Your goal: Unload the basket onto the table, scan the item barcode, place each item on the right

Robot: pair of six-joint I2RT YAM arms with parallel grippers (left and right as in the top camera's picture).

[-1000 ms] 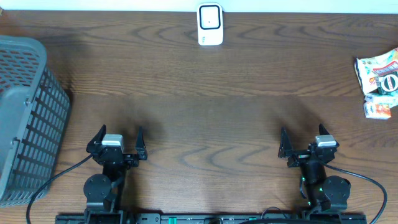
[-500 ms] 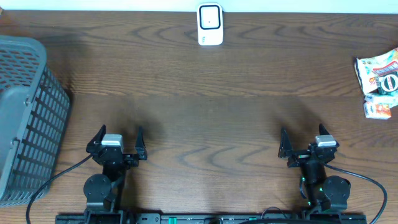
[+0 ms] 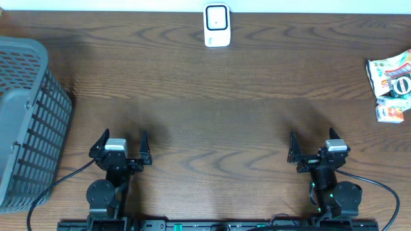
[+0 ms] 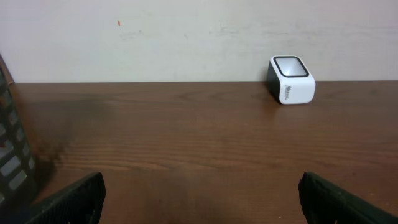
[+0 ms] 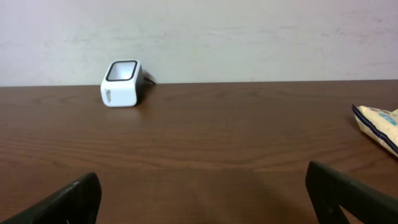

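Note:
A white barcode scanner (image 3: 217,25) with a dark window stands at the table's far edge, centre; it also shows in the left wrist view as the scanner (image 4: 291,80) and in the right wrist view as the scanner (image 5: 122,84). Snack packets (image 3: 391,76) lie at the far right, with a small packet (image 3: 390,113) just below them; one packet's edge (image 5: 380,124) shows in the right wrist view. My left gripper (image 3: 122,144) is held above the table near the front edge, open and empty, as does my right gripper (image 3: 313,146). Both are far from the packets and the scanner.
A grey plastic basket (image 3: 26,122) stands at the left side of the wooden table (image 3: 212,115); its corner (image 4: 11,149) shows in the left wrist view. A pale wall runs behind the table's far edge.

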